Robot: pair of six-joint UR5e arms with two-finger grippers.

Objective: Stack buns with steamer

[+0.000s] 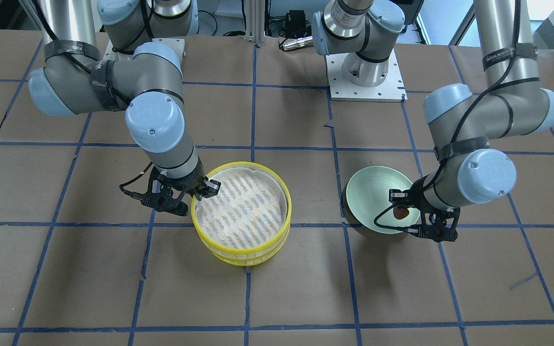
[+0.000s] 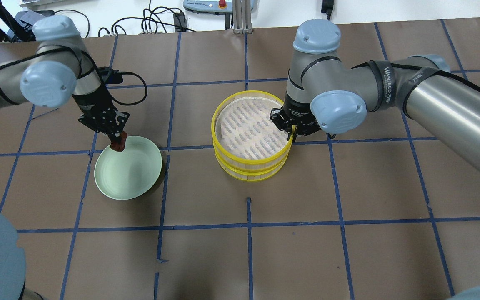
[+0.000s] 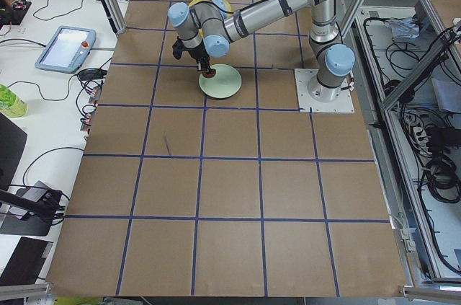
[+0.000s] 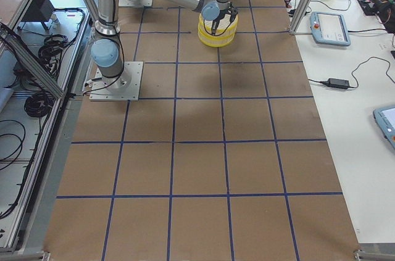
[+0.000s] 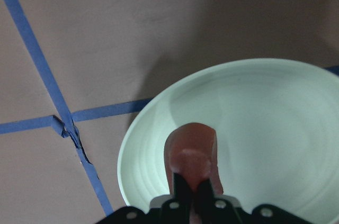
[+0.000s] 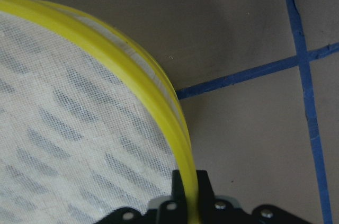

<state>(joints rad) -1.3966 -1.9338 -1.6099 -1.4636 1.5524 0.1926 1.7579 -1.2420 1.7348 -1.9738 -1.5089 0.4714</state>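
Observation:
My left gripper (image 2: 118, 141) is shut on the dark red-brown bun (image 2: 118, 146) and holds it just over the far rim of the pale green plate (image 2: 128, 173). The left wrist view shows the bun (image 5: 192, 150) between the fingers above the plate (image 5: 265, 123). My right gripper (image 2: 291, 131) is shut on the rim of the yellow steamer (image 2: 248, 171), two tiers stacked, with a white mesh floor showing in the top tier. The right wrist view shows the fingers either side of the yellow rim (image 6: 132, 57). The white bun is not in view.
The brown paper table (image 2: 331, 250) has a grid of blue tape lines. The plate (image 1: 368, 190) and the steamer (image 1: 241, 257) stand about one plate's width apart. The arm bases (image 1: 366, 77) stand at the table's robot side.

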